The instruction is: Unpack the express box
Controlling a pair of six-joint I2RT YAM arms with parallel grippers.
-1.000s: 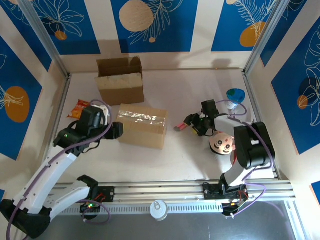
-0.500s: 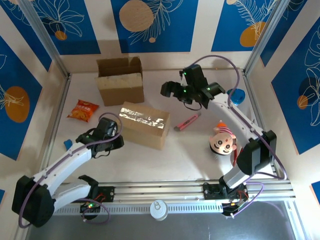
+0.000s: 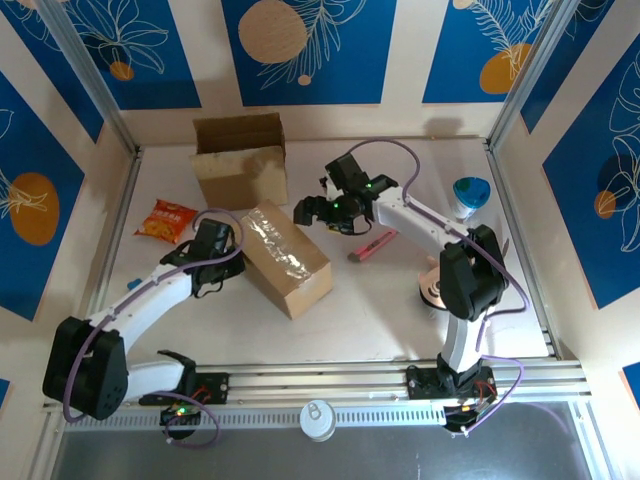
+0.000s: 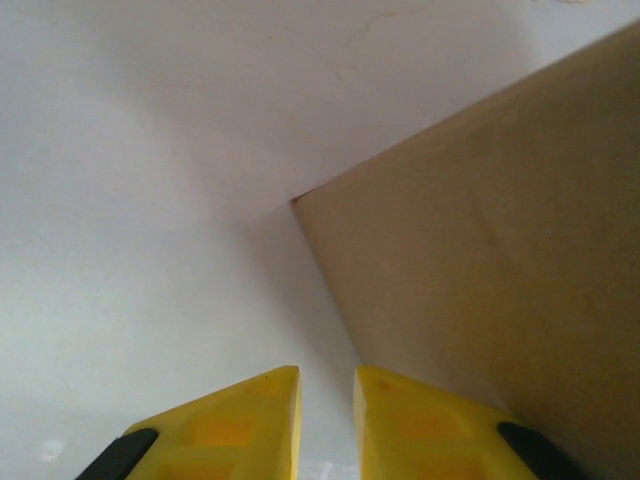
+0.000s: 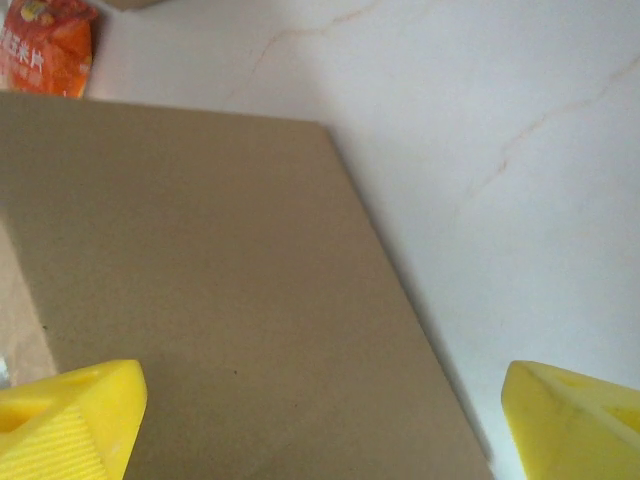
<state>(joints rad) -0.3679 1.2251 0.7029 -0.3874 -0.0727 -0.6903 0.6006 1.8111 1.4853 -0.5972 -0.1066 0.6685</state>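
Note:
The express box is a brown carton sealed with shiny clear tape, lying diagonally in the middle of the table. My left gripper sits low at the box's near-left side. In the left wrist view its yellow fingers are nearly together with nothing between them, and the box wall is just to the right. My right gripper hovers at the box's far end. It stands wide open over the plain cardboard face, holding nothing.
An open cardboard box stands at the back. An orange snack packet lies at the left, also seen in the right wrist view. A pink-red stick, a round toy and a blue cup lie at the right.
The taped box has turned from lying crosswise to diagonal. My right arm swung from the right side to the box's far end and opened wide. My left gripper narrowed beside the box.

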